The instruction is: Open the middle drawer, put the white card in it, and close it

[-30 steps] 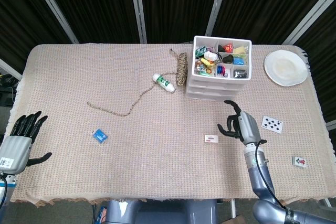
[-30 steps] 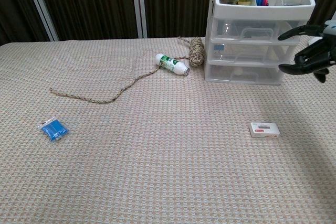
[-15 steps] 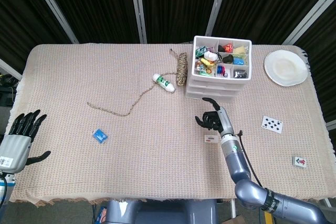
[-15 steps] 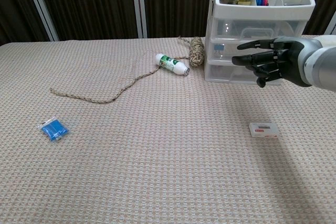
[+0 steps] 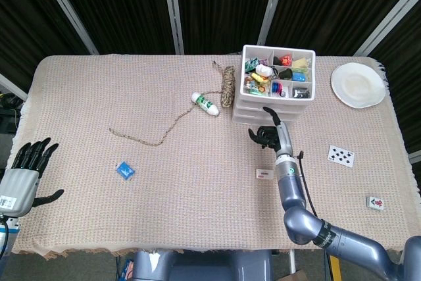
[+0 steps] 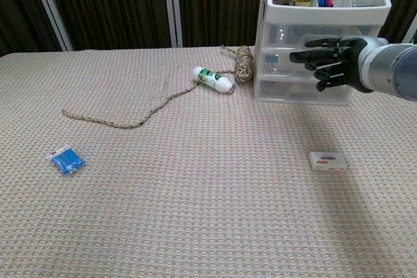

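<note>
The white three-drawer unit point(image 6: 273, 37) stands at the back right, its top tray point(image 5: 278, 72) full of small coloured items. All of its drawers look shut. My right hand point(image 6: 333, 63) hovers in front of the middle drawer point(image 6: 281, 64), fingers spread and pointing left, holding nothing; whether it touches the drawer front is unclear. In the head view the right hand point(image 5: 270, 135) sits just below the drawer unit point(image 5: 260, 115). The white card point(image 6: 328, 161) lies flat on the cloth, also visible below that hand as the white card point(image 5: 265, 174). My left hand point(image 5: 29, 170) rests open at the table's left edge.
A blue packet point(image 5: 125, 170), a long cord point(image 5: 158, 133), a white bottle point(image 5: 206, 104) and a twine spool point(image 5: 227, 87) lie left of the drawers. At the right are a white plate point(image 5: 358, 85), a playing card point(image 5: 341, 156) and a small tile point(image 5: 375, 203).
My right hand has swung from the right side of the table leftward toward the drawer unit, now in front of the middle drawer. The card and the left hand stayed put.
</note>
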Robot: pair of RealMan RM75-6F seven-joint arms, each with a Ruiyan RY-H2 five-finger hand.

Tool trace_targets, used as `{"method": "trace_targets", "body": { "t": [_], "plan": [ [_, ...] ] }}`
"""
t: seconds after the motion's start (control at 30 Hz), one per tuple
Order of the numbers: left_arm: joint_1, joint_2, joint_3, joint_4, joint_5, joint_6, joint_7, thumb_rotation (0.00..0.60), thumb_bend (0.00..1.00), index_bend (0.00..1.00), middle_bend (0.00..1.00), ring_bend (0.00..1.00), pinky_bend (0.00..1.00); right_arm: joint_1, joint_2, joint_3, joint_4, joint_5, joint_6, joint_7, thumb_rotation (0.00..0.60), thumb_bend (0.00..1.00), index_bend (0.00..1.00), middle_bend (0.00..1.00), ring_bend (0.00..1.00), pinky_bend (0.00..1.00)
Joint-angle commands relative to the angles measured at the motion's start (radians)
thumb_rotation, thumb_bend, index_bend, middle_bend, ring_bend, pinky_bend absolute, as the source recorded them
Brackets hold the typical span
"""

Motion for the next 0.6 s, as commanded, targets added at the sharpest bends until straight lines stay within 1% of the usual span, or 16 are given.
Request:
{"method": "trace_targets", "body": {
  "t": [0.03, 0.3, 0.6],
  "plan": [
    [0.0, 0.001, 0.0, -0.002, -0.001, -0.002, 0.0, 0.6, 0.14, 0.07, 0.0, 0.0, 0.0, 0.007, -0.007, 0.006, 0.02, 0.011, 0.003, 0.004, 0.6, 0.25, 0.12, 0.8, 0.86, 0.74],
    [0.0, 0.001, 0.0, -0.005, -0.005, -0.004, 0.003, 0.6, 0.14, 0.07, 0.0, 0.0, 0.0, 0.001, -0.013, 0.012, 0.038, 0.017, 0.03, 0.019, 0.6, 0.25, 0.12, 0.8, 0.86, 0.74],
    [0.0, 0.001, 0.001, -0.006, -0.004, -0.002, 0.004, 0.6, 0.14, 0.07, 0.0, 0.0, 0.0, -0.005, -0.013, 0.042, 0.037, 0.038, 0.005, 0.062, 0.6, 0.26, 0.13, 0.8, 0.86, 0.74]
  ]
}}
